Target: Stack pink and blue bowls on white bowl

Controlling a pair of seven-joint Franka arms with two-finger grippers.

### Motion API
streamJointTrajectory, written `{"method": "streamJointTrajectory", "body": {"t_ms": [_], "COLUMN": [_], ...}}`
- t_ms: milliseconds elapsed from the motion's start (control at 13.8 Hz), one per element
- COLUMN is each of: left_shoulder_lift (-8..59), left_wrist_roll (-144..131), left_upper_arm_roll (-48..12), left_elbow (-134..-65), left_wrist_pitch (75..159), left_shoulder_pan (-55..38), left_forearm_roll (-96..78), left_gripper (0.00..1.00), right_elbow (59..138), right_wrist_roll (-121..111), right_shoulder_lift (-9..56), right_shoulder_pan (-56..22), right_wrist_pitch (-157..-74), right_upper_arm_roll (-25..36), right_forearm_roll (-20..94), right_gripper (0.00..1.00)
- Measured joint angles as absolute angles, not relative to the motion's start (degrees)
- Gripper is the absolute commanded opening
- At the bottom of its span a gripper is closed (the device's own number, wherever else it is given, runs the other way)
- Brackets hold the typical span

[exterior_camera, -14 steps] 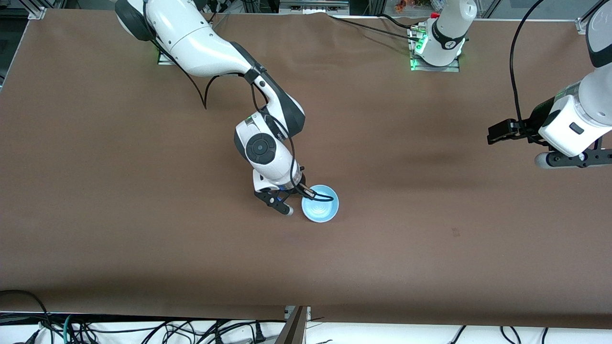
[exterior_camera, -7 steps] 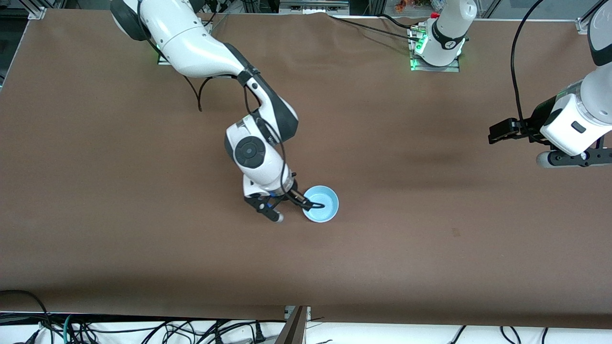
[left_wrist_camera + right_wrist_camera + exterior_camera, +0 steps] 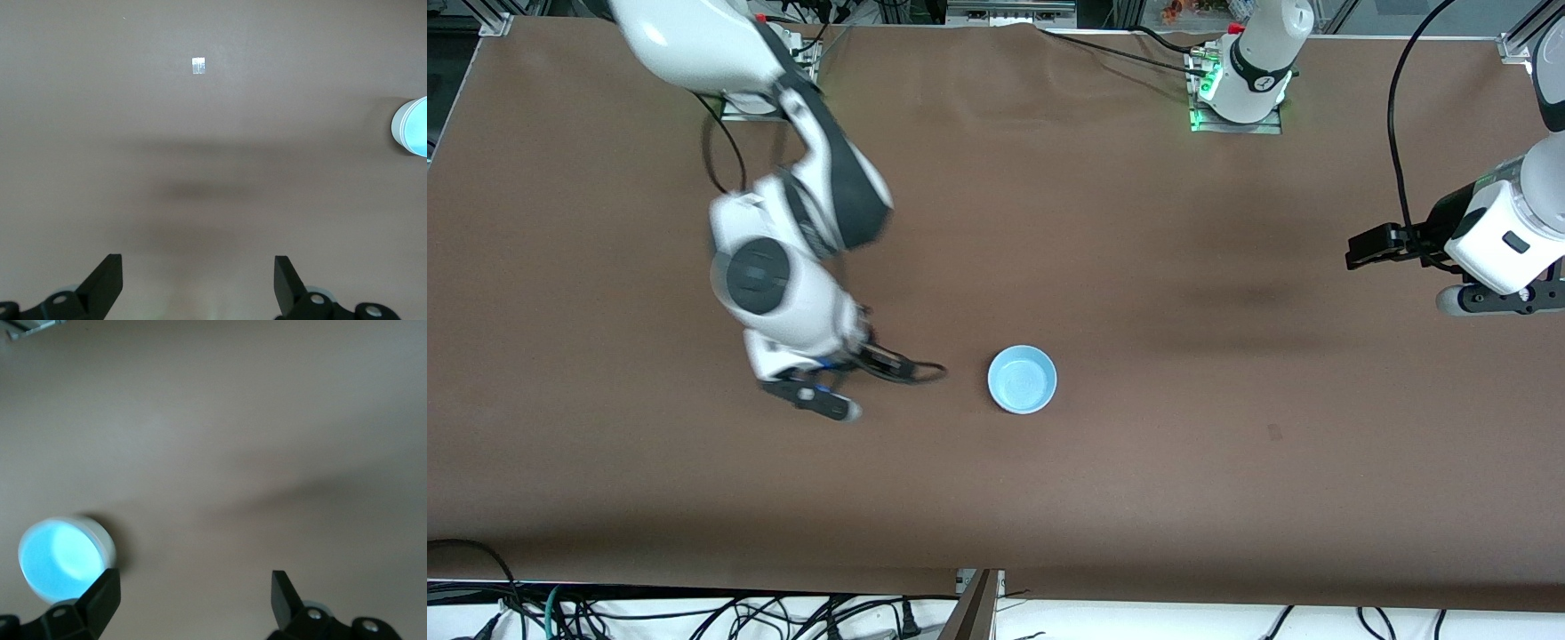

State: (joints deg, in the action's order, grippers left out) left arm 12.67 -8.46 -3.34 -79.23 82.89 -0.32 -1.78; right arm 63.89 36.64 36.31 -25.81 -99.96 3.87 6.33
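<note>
Light blue bowl (image 3: 1022, 380) sits upright on the brown desk (image 3: 1138, 480), near the middle of the surface. Its inside shows pale blue; in the left wrist view a white outer wall is visible beneath the blue rim (image 3: 411, 126), consistent with bowls nested together, though how many are stacked cannot be told. No separate pink or white bowl shows elsewhere on the desk.

Right gripper (image 3: 852, 382) hangs above bare desk, beside the bowl toward the right arm's end, apart from it and not touching. Its fingers (image 3: 100, 597) are spread wide and carry nothing; the right wrist view shows the bowl (image 3: 65, 558) just past one fingertip, not between the two.

Left gripper (image 3: 1414, 271) hangs over bare desk at the left arm's end, well apart from the bowl; this arm waits. Its fingers (image 3: 105, 283) are also spread wide with nothing between them.

Small pale square mark (image 3: 198, 65) lies on the desk surface in the left wrist view. Cables (image 3: 694, 613) run along the edge of the desk nearest the front camera.
</note>
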Motion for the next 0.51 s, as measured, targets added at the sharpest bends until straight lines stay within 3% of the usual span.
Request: {"method": "streamJointTrajectory", "body": {"t_ms": [218, 509], "left_shoulder_lift": [12.7, 12.7], "left_wrist_roll": [-8.41, -8.4], "left_upper_arm_roll": [-3.37, -3.7], "left_elbow": [-79.13, -78.91], "left_wrist_pitch": [82.97, 82.99], "left_shoulder_pan": [-0.39, -0.77], "left_forearm_roll": [-1.78, -1.78], "left_gripper": [1.0, 1.0], "right_elbow": [69.75, 82.35], "right_wrist_roll": [23.25, 7.98], "right_shoulder_lift": [23.55, 8.65], "right_shoulder_pan": [-23.14, -20.67], "right_wrist_pitch": [-90.13, -85.38], "right_upper_arm_roll": [6.85, 9.96], "right_forearm_roll": [6.31, 4.9], "right_gripper": [1.0, 1.0]}}
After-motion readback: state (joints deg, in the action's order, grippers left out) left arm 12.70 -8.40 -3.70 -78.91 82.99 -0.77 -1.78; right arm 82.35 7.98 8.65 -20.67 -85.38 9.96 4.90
